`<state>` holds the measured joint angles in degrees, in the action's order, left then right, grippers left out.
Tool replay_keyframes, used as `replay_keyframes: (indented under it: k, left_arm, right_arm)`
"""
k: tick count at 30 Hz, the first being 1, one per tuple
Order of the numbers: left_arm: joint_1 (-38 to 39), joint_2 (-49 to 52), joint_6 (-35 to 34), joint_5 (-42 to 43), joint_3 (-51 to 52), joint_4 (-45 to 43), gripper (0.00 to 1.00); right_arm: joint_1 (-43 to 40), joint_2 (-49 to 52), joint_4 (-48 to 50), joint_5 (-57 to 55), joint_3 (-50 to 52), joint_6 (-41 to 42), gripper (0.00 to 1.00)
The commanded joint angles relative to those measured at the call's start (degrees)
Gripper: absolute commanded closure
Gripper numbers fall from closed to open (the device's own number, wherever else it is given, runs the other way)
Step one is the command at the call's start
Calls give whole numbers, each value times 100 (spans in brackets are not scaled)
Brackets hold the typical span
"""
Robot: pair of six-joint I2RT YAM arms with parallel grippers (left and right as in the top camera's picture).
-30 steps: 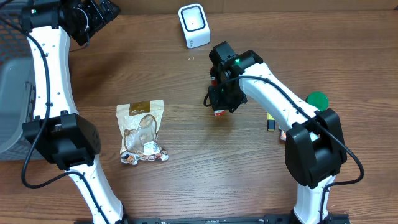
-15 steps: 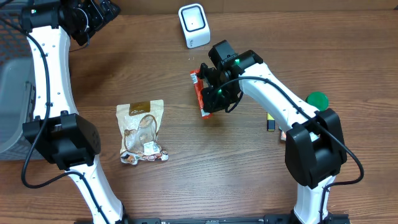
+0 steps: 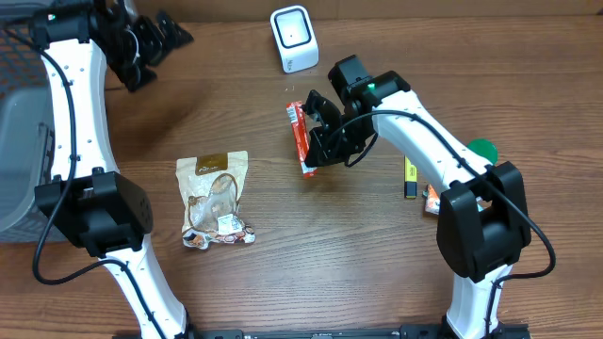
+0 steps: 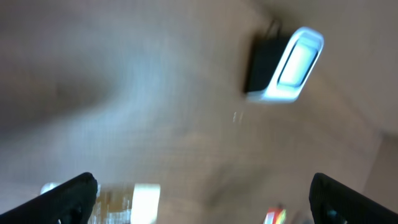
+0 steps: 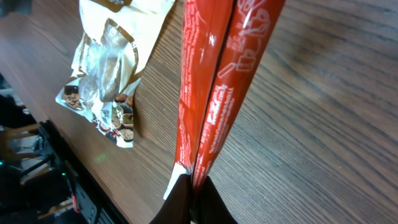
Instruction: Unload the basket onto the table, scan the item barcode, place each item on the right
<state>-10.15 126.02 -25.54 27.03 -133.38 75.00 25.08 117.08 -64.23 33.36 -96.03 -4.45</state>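
Note:
My right gripper (image 3: 315,156) is shut on the lower end of a long red snack packet (image 3: 300,137). It holds the packet above the table, a little below the white barcode scanner (image 3: 294,38). In the right wrist view the packet (image 5: 217,81) runs up from my pinched gripper (image 5: 194,193), folded lengthwise, with a white corner showing near the fingers. My left gripper (image 3: 170,38) is open at the far left, with nothing in it. Its blurred view shows the scanner (image 4: 292,62) ahead and my left gripper (image 4: 202,199) spread wide.
A clear bag of snacks (image 3: 215,198) lies left of centre on the table. A green lid (image 3: 482,149), a yellow marker (image 3: 410,177) and a small orange item (image 3: 431,200) lie by the right arm. A grey bin (image 3: 19,160) stands at the left edge.
The right arm has raised and turned the red packet, so its length now shows, and carried it toward the scanner. The left gripper has swung a little to the right.

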Motion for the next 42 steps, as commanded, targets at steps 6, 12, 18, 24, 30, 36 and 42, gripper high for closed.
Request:
replay_keyframes:
  k: [6, 12, 18, 24, 30, 36, 42]
  left_arm:
    - [680, -39, 1967, 306, 17, 1054, 15]
    - [1504, -39, 2680, 302, 17, 1180, 13]
    - [2024, -39, 2684, 240, 17, 1147, 16]
    - [2234, -39, 2673, 138, 17, 999, 21]
    - [2208, -39, 2511, 94, 17, 872, 7]
    - [2249, -39, 2173, 111, 17, 684, 3]
    - [2256, -39, 1390, 114, 17, 544, 24]
  right_arm:
    - [-42, -144, 192, 837, -129, -57, 96]
    - [-48, -144, 284, 1427, -129, -59, 96]
    - [-208, -144, 310, 2269, -129, -59, 96]
    - [-542, -144, 358, 3637, -129, -503, 96]
    - [-750, -144, 299, 3836, -127, -531, 96]
    - [-741, -144, 221, 3840, -122, -656, 96]
    - [-743, -144, 229, 3884, -122, -658, 96]
